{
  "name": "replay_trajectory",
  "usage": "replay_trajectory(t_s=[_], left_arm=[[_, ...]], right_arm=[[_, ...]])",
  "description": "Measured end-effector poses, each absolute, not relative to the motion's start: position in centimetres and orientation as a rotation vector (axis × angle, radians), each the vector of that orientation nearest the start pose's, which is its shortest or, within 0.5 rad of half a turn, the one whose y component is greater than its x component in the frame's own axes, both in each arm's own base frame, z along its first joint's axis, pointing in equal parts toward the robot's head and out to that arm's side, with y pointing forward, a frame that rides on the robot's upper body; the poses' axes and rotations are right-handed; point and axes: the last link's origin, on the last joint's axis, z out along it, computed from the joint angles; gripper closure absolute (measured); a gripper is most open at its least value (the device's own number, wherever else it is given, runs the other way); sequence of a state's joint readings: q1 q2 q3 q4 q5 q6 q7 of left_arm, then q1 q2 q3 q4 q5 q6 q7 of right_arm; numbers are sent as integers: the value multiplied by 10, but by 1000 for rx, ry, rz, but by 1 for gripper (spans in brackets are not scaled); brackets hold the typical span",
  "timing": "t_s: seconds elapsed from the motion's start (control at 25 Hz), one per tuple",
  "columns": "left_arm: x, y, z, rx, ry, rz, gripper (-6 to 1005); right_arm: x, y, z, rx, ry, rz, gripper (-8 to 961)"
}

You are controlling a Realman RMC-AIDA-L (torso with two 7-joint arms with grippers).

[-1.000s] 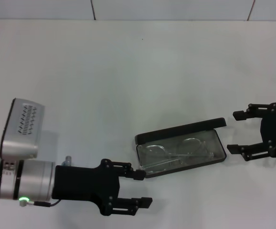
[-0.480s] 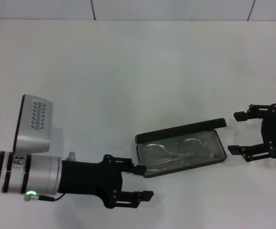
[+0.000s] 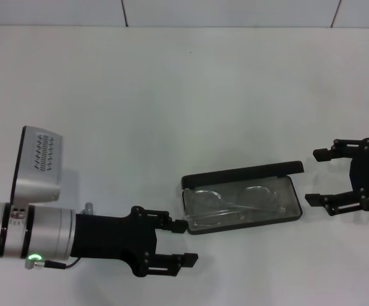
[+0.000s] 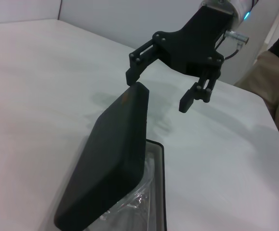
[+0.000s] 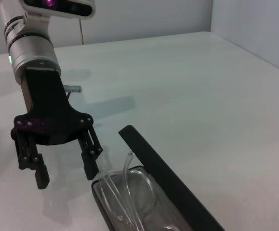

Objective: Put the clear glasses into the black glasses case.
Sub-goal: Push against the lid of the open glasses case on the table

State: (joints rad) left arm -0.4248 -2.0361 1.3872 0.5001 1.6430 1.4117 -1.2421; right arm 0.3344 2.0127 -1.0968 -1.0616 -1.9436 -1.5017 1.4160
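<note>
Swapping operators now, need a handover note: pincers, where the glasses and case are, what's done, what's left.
Left pincer: open, holding nothing, at the left end of the black glasses case, one finger right at its rim.
Right pincer: open, holding nothing, just off the case's right end.
The case lies open on the white table, lid partly raised along the far side.
The clear glasses lie inside the case's tray.
Done: glasses are in the case.
Left: lid not shut; close it if wanted, then pull both arms clear.
</note>
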Motion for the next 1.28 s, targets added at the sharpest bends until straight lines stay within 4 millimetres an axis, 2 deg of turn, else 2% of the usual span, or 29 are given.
replay_trajectory(t_s=[0.48,1.28], left_arm=[[-279,275,-65,-2973,-578,-574,340],[-271,280,-75,-2992,-539,-545,340]], right_arm=[[264,313,27,-2843,228,267,88],[264,314,29,-2837,223,263,86]])
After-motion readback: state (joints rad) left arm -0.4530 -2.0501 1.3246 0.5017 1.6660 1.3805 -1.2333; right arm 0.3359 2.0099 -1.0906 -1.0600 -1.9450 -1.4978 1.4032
